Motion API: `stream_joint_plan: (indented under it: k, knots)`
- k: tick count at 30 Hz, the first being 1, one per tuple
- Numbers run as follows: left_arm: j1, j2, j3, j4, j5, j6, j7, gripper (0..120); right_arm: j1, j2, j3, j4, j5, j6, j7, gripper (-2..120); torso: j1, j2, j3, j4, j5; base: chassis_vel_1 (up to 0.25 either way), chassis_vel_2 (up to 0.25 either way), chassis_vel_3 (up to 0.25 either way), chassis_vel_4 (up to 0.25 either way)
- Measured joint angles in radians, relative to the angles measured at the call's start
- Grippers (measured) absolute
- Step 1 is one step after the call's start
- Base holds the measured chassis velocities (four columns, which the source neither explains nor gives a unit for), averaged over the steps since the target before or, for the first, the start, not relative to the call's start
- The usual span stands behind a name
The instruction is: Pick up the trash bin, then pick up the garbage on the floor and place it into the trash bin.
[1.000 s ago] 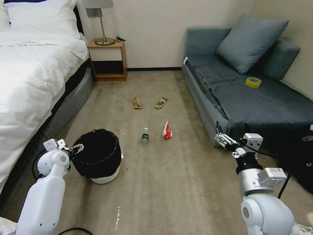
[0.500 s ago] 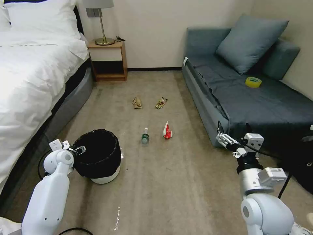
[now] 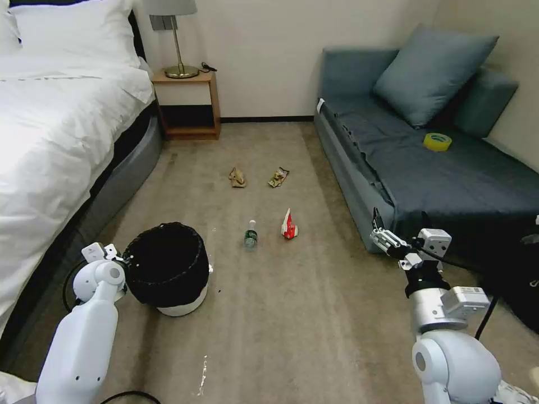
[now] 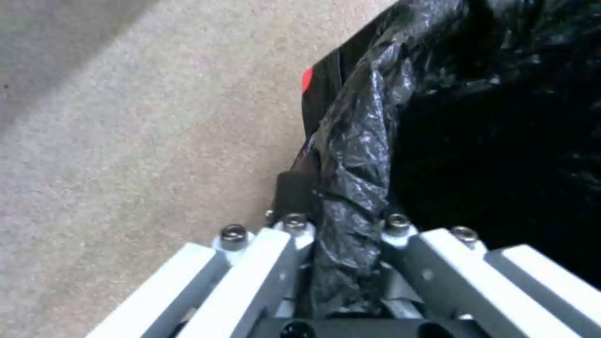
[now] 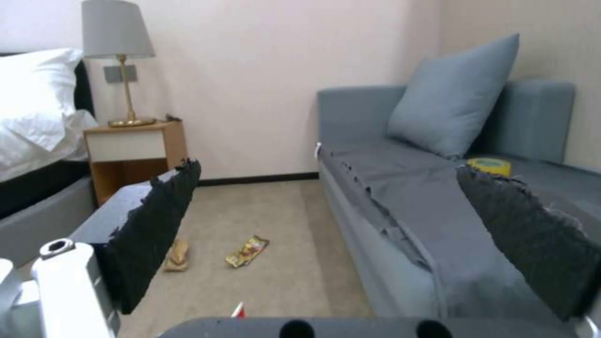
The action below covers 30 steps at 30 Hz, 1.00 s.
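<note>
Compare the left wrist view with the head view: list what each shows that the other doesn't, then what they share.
Left wrist view alone: the left gripper closed on the crinkly black liner at the rim, one finger outside.

Head view alone: the small clear green-labelled bottle, red-white wrapper, crumpled brown paper, brown-gold snack wrapper, and the right gripper open beside the grey sofa.

Both: the low round white black-lined trash bin on the beige carpet.
</note>
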Motion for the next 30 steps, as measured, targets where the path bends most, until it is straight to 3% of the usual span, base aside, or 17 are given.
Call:
stream_joint_plan:
  k: [6,11,14,16,18,20,25,30]
  knots:
    - [0.007,-0.002,-0.014,-0.022,-0.022,0.006,-0.011,4,0.0,-0.002,0.0,-0.003,0.015,0.033,0.014,100,0.0,0.0,0.0,-0.0003,-0.0006,0.0,0.0,0.0,0.0]
    - [0.037,-0.001,-0.046,-0.101,-0.025,0.008,-0.03,3,-0.001,-0.008,0.003,-0.005,0.038,0.075,0.015,100,0.0,0.0,0.0,-0.0004,-0.0003,0.0,0.0,0.0,0.0]
    - [0.079,0.015,-0.065,-0.194,0.002,0.007,-0.032,3,-0.003,-0.015,0.006,-0.003,0.068,0.1,0.013,100,0.0,0.0,0.0,-0.0005,-0.0002,0.0,0.0,0.0,0.0]
    - [0.089,0.021,-0.07,-0.215,0.01,0.007,-0.032,3,-0.004,-0.017,0.006,-0.002,0.073,0.101,0.013,100,0.0,0.0,0.0,-0.0006,-0.0001,0.0,0.0,0.0,0.0]
    - [0.142,0.039,-0.097,-0.328,0.043,0.006,-0.026,3,-0.006,-0.024,0.006,0.003,0.103,0.117,0.003,100,0.0,0.0,0.0,-0.0001,0.0003,0.0,0.0,0.0,0.0]
    - [0.174,0.039,-0.115,-0.381,0.087,0.006,-0.016,3,-0.007,-0.026,0.006,0.002,0.112,0.131,-0.011,100,0.0,0.0,0.0,-0.0002,0.0003,0.0,0.0,0.0,0.0]
    - [0.236,0.02,-0.147,-0.464,0.138,0.005,0.003,3,-0.008,-0.028,-0.001,-0.013,0.116,0.164,-0.039,100,0.0,0.0,0.0,0.0,0.0001,0.0,0.0,0.0,0.0]
    - [0.264,0.001,-0.165,-0.497,0.15,0.005,0.009,3,-0.009,-0.029,-0.004,-0.022,0.115,0.189,-0.059,100,0.0,0.0,0.0,-0.0002,0.0002,0.0,0.0,0.0,0.0]
